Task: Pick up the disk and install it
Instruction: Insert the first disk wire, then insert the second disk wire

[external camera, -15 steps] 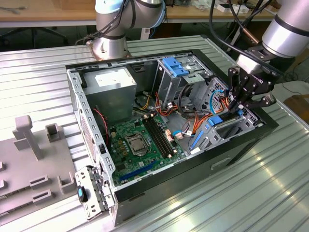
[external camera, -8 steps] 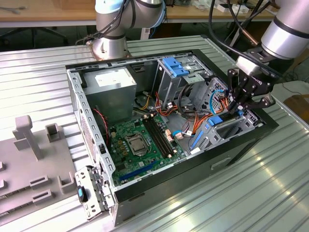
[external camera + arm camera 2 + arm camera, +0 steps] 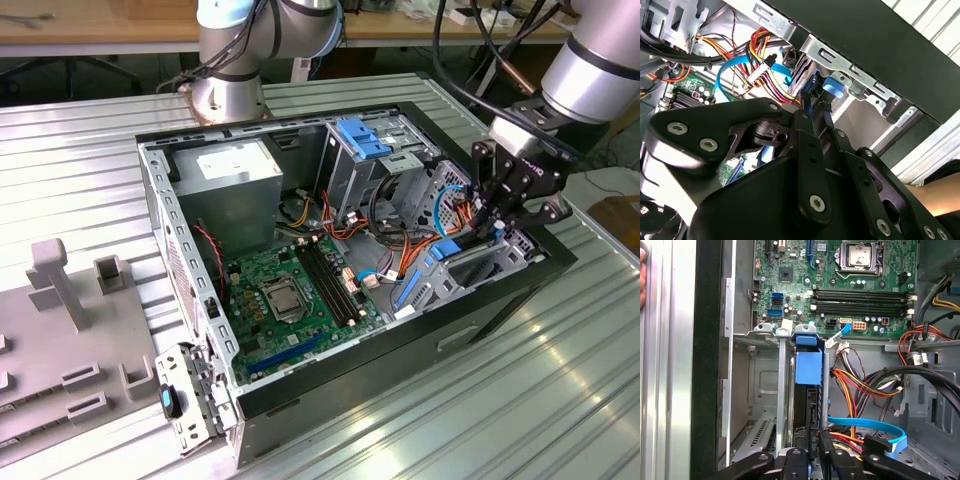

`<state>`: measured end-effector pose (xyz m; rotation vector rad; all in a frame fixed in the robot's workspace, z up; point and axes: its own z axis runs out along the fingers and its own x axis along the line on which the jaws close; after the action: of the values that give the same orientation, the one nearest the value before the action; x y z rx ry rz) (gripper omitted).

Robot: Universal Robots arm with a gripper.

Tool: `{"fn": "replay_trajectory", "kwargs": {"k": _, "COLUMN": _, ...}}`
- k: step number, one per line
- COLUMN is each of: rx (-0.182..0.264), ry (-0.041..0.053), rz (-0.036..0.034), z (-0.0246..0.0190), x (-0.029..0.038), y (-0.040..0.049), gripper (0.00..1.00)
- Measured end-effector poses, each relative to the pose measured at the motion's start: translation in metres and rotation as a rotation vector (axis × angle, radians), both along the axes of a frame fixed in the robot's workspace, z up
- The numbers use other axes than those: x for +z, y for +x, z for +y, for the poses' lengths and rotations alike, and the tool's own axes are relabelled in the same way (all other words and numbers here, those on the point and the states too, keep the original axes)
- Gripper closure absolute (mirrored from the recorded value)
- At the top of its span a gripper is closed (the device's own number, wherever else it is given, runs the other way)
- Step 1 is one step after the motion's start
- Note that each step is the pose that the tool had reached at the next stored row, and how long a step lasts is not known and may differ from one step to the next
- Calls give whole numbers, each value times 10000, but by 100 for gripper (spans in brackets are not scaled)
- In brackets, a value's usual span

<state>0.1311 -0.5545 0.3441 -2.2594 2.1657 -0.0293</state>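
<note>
A: Exterior view?
B: Gripper over the computer case's drive cage, at the exterior view's right.
A: First wrist view?
B: Disk on edge in the cage, gripper part open at it.
A: Second wrist view?
B: Fingers are part open beside its blue rail.

The setting is recognised as a robotics lab or workshop: an opened computer case is laid on a ribbed metal bench, a robot arm's base is mounted on it, a grey slotted fixture is set alongside, and a wooden table is seen behind.
</note>
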Motion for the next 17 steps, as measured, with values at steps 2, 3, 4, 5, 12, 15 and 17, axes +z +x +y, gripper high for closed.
{"fn": "replay_trajectory", "kwargs": {"k": 2, "rx": 0, "ry": 0, "rz": 0, "z": 0, "x": 50, "y": 0, "gripper": 76}}
{"fn": "replay_trajectory", "kwargs": {"k": 3, "rx": 0, "ry": 1, "rz": 0, "z": 0, "x": 57, "y": 0, "gripper": 76}}
{"fn": "replay_trajectory", "kwargs": {"k": 4, "rx": 0, "ry": 2, "rz": 0, "z": 0, "x": 59, "y": 0, "gripper": 76}}
{"fn": "replay_trajectory", "kwargs": {"k": 5, "rx": 1, "ry": 1, "rz": 0, "z": 0, "x": 61, "y": 0, "gripper": 76}}
{"fn": "replay_trajectory", "kwargs": {"k": 12, "rx": 0, "ry": 2, "rz": 0, "z": 0, "x": 62, "y": 0, "gripper": 89}}
{"fn": "replay_trajectory", "kwargs": {"k": 15, "rx": 1, "ry": 3, "rz": 0, "z": 0, "x": 62, "y": 0, "gripper": 89}}
{"fn": "replay_trajectory", "kwargs": {"k": 17, "rx": 1, "ry": 2, "rz": 0, "z": 2, "x": 63, "y": 22, "gripper": 89}}
